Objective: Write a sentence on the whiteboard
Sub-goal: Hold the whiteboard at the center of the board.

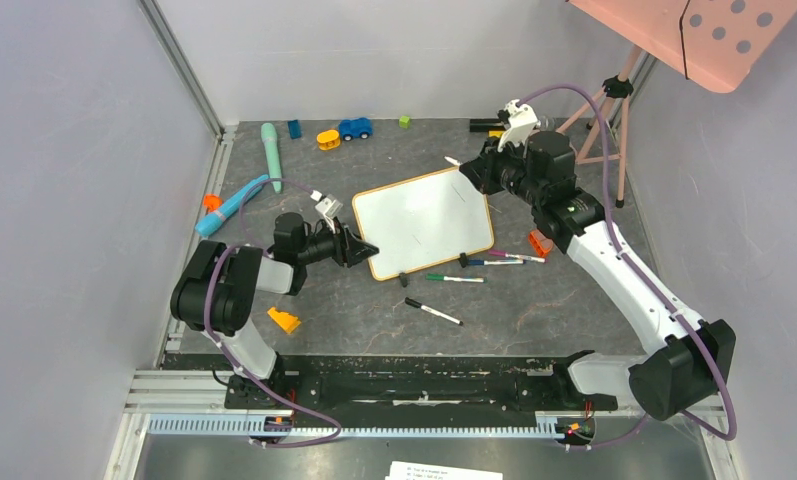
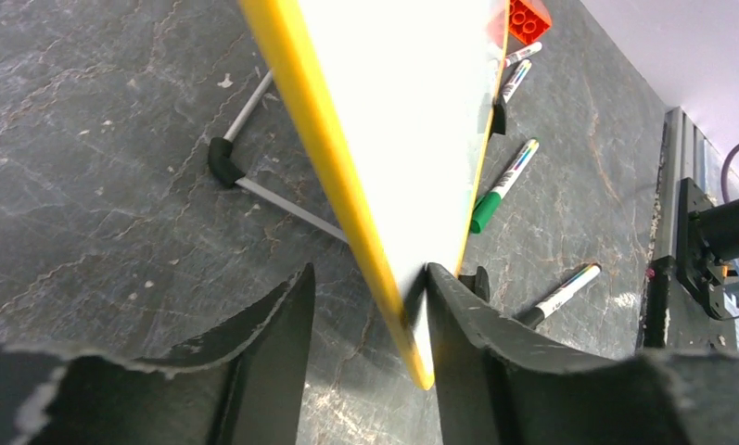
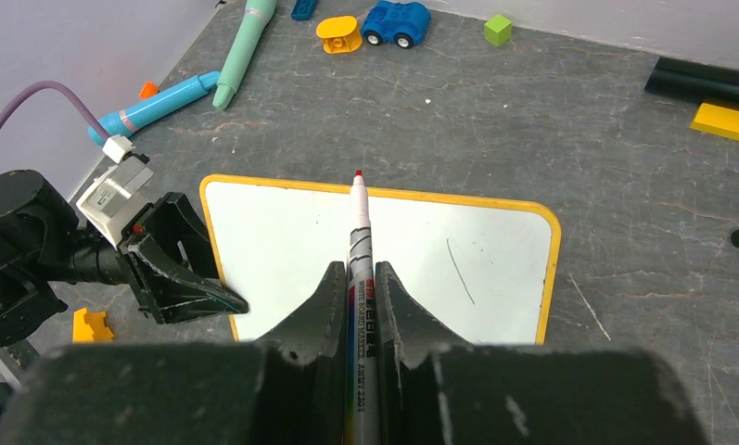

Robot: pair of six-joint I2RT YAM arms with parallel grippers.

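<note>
The whiteboard (image 1: 424,220) stands tilted on its little black feet in the middle of the table. Its white face (image 3: 421,241) carries only two faint thin strokes, and no red words of the sentence show on it. My left gripper (image 1: 359,248) is open around the board's near left corner (image 2: 412,306). The right finger (image 2: 467,324) touches the white face, and a gap separates the left finger from the frame. My right gripper (image 3: 359,269) is shut on a red-tipped whiteboard marker (image 3: 360,222) at the board's far right edge (image 1: 474,172). The tip points over the board.
Several loose markers (image 1: 454,278) lie in front of the board, one nearer the bases (image 1: 434,311). An orange brick (image 1: 283,320) sits near the left arm. A teal pen (image 1: 271,155), a blue toy car (image 1: 354,128), a tripod (image 1: 614,110) and a pink dotted panel (image 1: 714,30) stand at the back.
</note>
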